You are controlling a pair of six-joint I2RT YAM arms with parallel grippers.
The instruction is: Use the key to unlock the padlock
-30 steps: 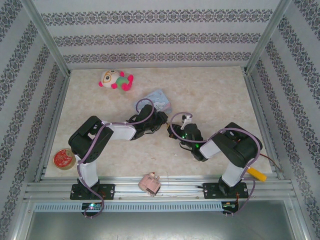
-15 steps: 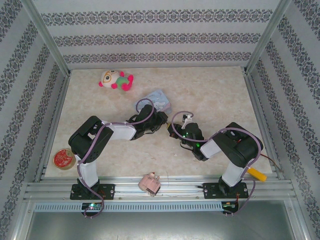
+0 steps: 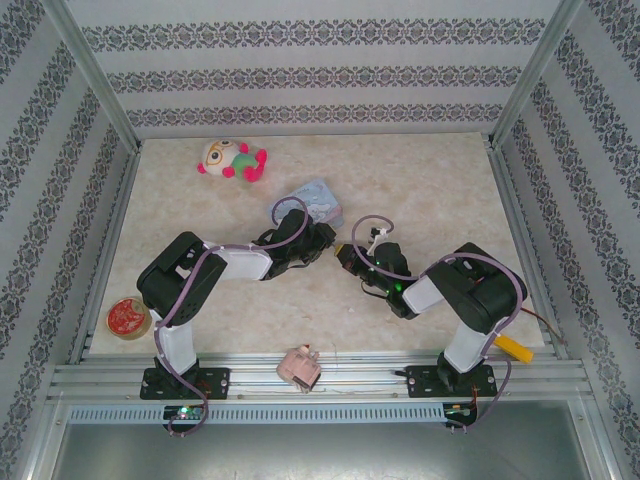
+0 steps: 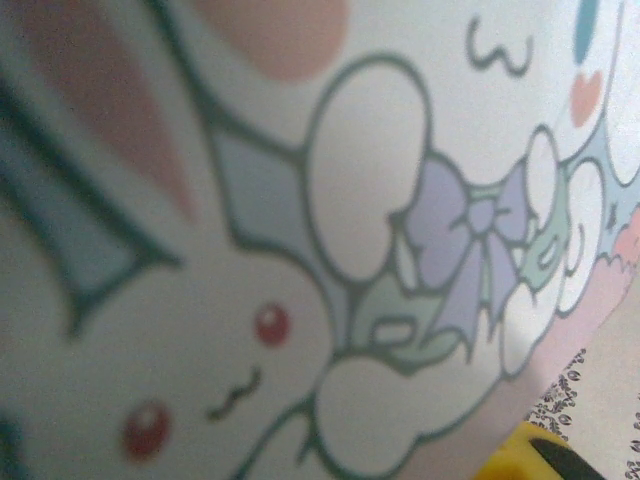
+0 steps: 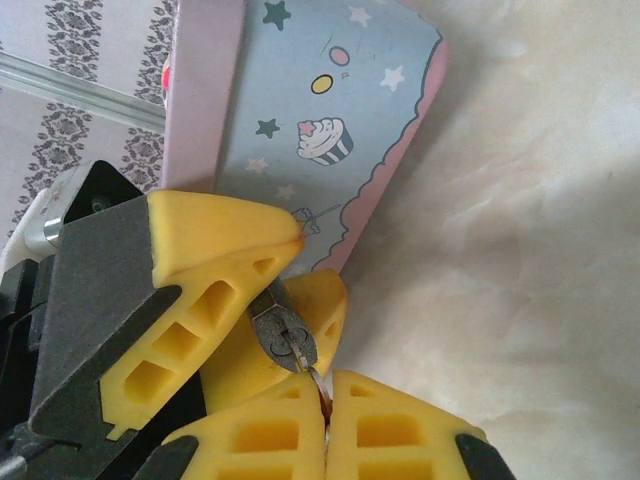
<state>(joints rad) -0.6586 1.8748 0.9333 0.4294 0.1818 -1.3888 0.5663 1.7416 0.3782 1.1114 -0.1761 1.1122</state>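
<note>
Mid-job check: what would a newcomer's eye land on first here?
Mid-table, the left end effector pinches the tiny padlock while the right end effector holds the key up to it. Right beside them is the pale blue cartoon tin; a plush toy sits at the far left.

Soft, even light falls from above, bright on the pale tabletop (image 3: 430, 190), with only faint shadows under the arms. The overhead view is sharp. The left wrist view is badly blurred, the cartoon tin (image 4: 350, 200) too close to focus. The right wrist view is crisp.
</note>
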